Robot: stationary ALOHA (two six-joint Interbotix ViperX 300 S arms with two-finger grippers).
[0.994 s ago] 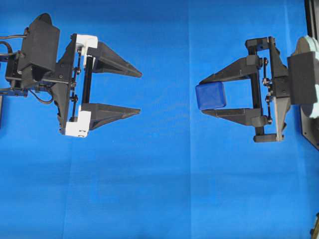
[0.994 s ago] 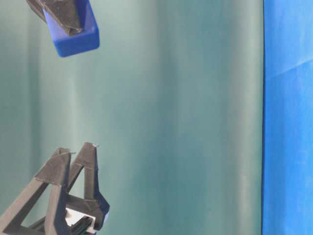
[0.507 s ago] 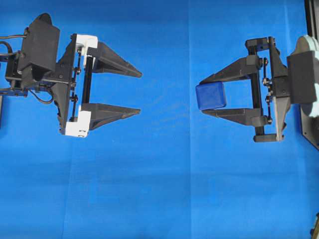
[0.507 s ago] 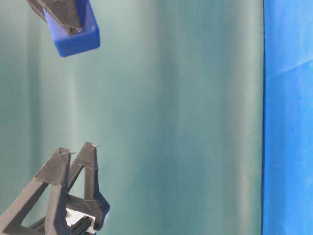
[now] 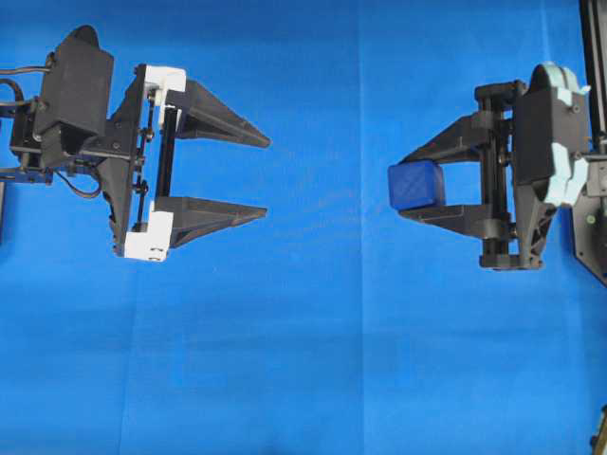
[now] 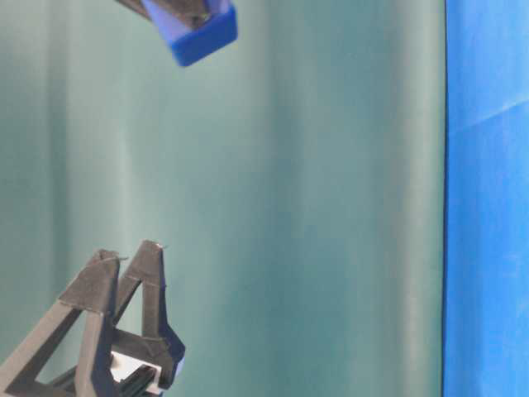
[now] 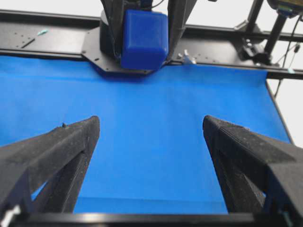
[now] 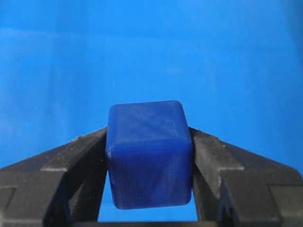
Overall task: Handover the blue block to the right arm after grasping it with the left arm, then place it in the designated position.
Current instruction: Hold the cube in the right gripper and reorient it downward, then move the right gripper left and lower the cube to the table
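your right gripper point(image 5: 414, 187) pinches the blue block point(image 5: 416, 186) at its fingertips, over bare blue cloth point(image 5: 303, 360); left gripper point(image 5: 264, 176) gapes empty, well apart

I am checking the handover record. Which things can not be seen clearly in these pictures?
- Designated position: no marker appears in any view.
- Right gripper: table-level view, cut off by the top edge above the blue block.
- Left gripper: left wrist view, fingers cut off by the bottom edge.

A blue cloth point(image 5: 313, 332) covers the table from edge to edge, smooth but for faint fold creases; a black frame point(image 7: 57, 40) borders its far side
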